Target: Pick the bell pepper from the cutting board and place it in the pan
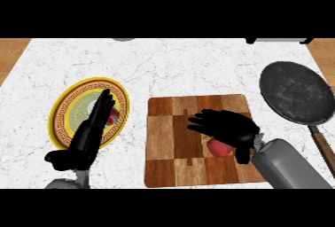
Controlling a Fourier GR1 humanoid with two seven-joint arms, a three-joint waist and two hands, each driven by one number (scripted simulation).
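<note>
While the right hand point(226, 126) hangs over the cutting board point(171, 146), its fingers are spread and slightly bent, reaching toward the board's far left part, with nothing gripped between them. Bell pepper point(220, 149), red, lies on the board directly under the heel of that hand, partly covered by palm and thumb; whether the palm touches it cannot be told. Pan point(296, 92), dark and round, sits on the desk point(183, 66) up and to the right of the right hand, well apart from it, handle running back toward the near edge past the grey forearm. Left hand point(91, 126) is off to the left, fingers straight and pressed together, held over a yellow-rimmed plate point(65, 106). Something small and red shows on the plate beside those fingers; too hidden to identify.
</note>
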